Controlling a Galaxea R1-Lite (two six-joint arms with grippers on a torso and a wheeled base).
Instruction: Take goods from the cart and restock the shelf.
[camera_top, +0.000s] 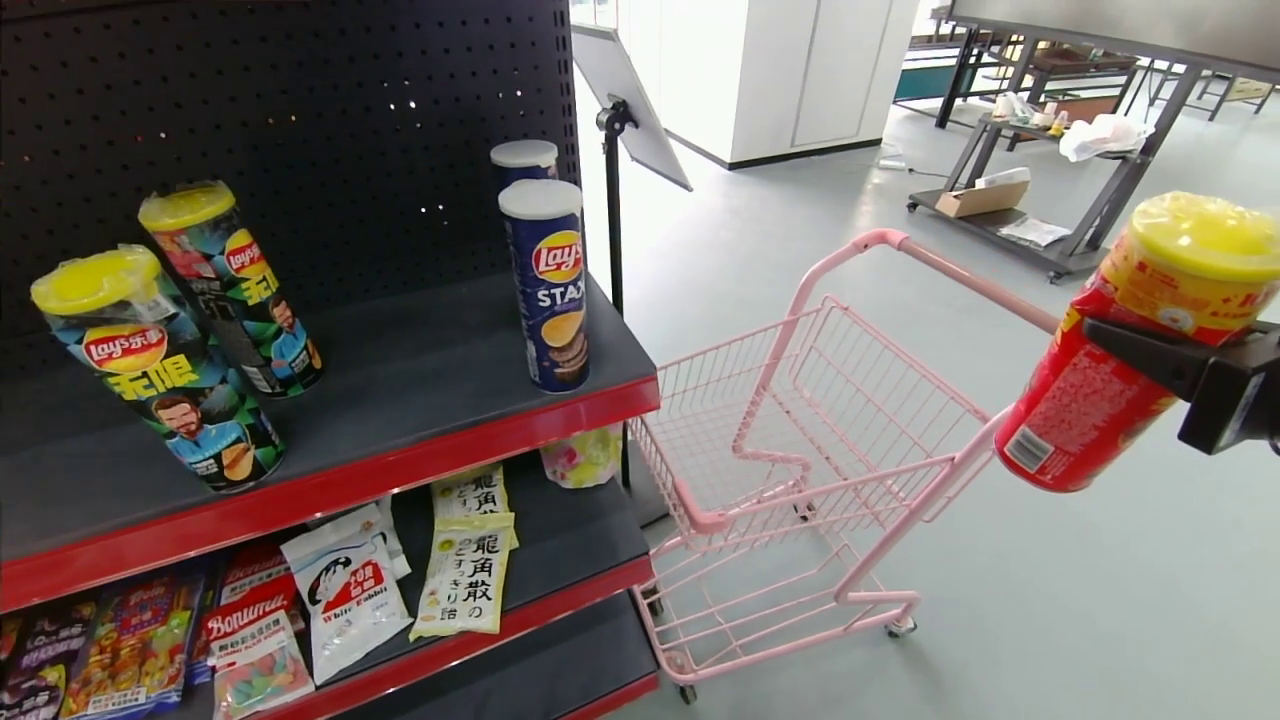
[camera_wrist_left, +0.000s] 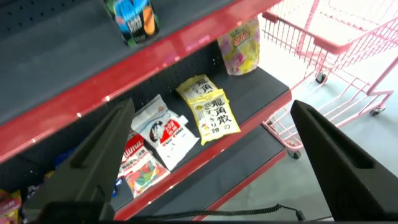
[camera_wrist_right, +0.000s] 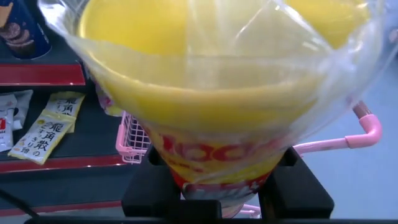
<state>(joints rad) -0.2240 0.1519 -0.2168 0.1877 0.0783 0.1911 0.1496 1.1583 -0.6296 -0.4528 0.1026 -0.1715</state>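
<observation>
Shop floor: pink cart (camera_top: 800, 400) beside shelf (camera_top: 400, 390). Right gripper (camera_top: 1150, 350) clamps red can (camera_top: 1090, 400) below its lid, aloft beside the cart. Can judged light, stiff, slick; mid-body hold safer. Left gripper (camera_wrist_left: 211, 124) gapes wide.

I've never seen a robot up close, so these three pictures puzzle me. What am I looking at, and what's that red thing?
It is a two-armed wheeled robot restocking a shop. The wide picture comes from its head camera, the other two from cameras on its wrists. The right end effector, a two-fingered clamp, is shut on a red can with a yellow lid, near the pink cart. The left end effector is open and empty. The top shelf carries four chip cans; snack bags lie below.
</observation>
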